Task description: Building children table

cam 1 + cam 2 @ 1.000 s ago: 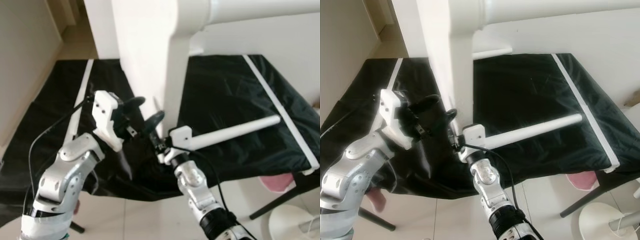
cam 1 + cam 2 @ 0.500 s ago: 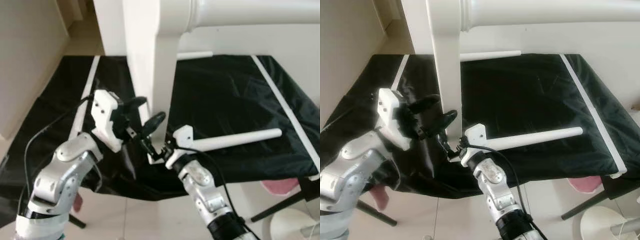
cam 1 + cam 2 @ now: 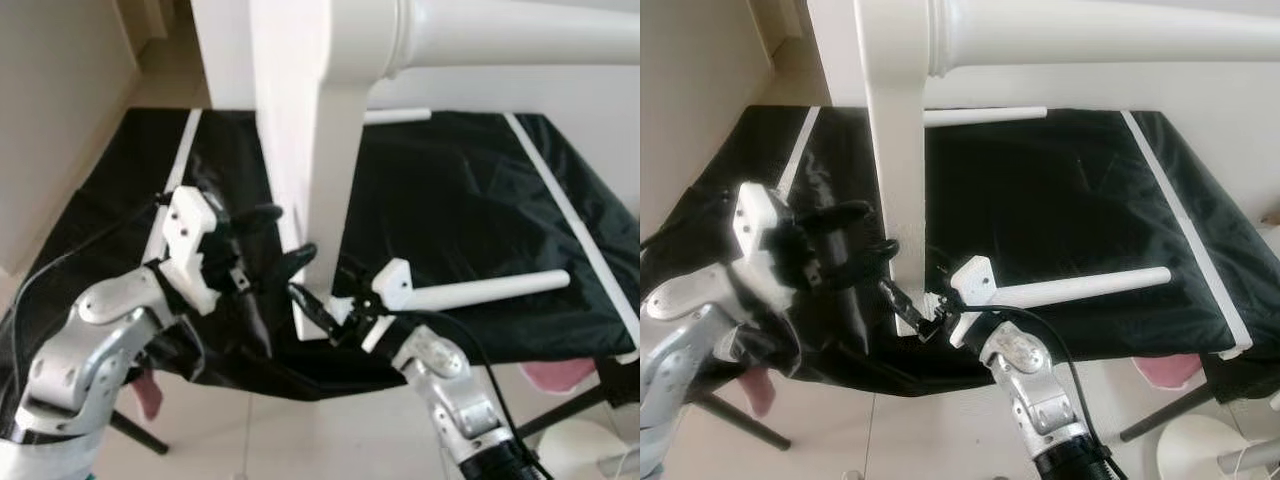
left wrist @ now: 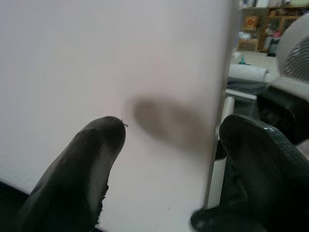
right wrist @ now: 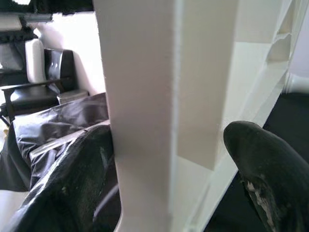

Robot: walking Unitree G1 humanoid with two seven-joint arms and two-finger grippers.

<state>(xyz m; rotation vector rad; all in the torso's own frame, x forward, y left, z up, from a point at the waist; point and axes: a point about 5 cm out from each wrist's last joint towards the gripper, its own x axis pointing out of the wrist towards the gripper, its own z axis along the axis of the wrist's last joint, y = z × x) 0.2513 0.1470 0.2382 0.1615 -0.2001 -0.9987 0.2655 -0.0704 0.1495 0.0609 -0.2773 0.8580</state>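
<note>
On the black plastic sheet [image 3: 470, 190] over a table stands the tall white wooden table frame [image 3: 320, 130], its flat upright leg rising between both arms, an attached white round leg [image 3: 490, 290] sticking out sideways. The left hand [image 3: 270, 240] straddles the upright's side, fingers spread. The right hand [image 3: 325, 305], also spread, brackets its foot. The frame looks stiff, smooth and top-heavy; gripping the flat upright low seems safest.

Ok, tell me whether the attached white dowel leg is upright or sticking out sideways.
Sticking out sideways: the white dowel leg is attached to the frame.
</note>
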